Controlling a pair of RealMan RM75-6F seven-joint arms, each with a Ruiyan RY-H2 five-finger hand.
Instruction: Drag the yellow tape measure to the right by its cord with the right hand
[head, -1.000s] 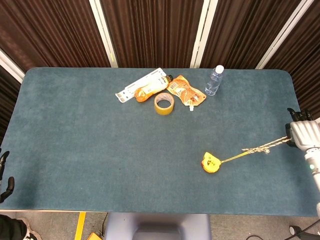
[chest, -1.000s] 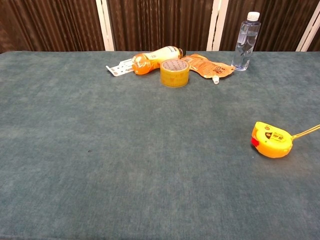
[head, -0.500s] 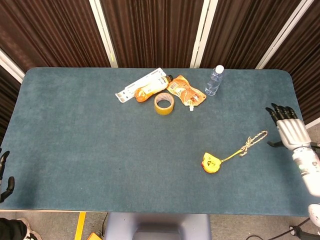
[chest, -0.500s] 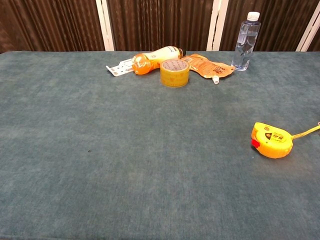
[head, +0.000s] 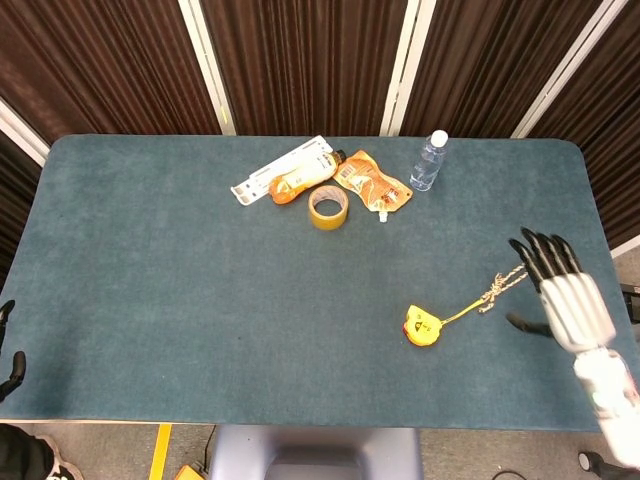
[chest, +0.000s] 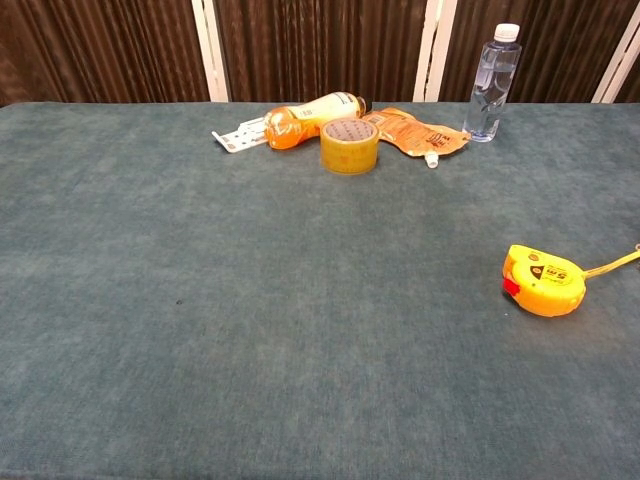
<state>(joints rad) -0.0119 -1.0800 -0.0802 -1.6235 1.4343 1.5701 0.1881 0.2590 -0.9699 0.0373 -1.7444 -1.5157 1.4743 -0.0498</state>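
Hovering my right hand (head: 562, 297) over the right side of the table (head: 150, 270), I have its fingers spread apart and holding nothing; its dark fingertips sit just beside the knotted far end of the cord (head: 498, 288), and I can't tell from the head view whether they touch it. The chest view doesn't show this hand at all. My left hand (head: 8, 350) barely shows at the left edge, too little to tell whether it is open or closed.

The cord lies slack on the cloth, running down-left from the knot to the yellow tape measure (head: 422, 326), which rests toward the right half of the table, well apart from the tape roll (head: 328, 207), the orange pouch (head: 372, 183), the orange bottle (head: 300, 175) and the water bottle (head: 429, 161) at the far side.

My worry is a bad re-grasp. With the cord flat on the fabric, the fingers could close on cloth or skid the knot aside. A jerky pull could also tip or spin the case instead of sliding it.

Against a second ago, the cord was stretched taut into this hand at the table's right edge; half a second ago it already lay loose, with the hand off to its right. Now the hand has swung in toward the knot, while the tape measure itself has hardly shifted.
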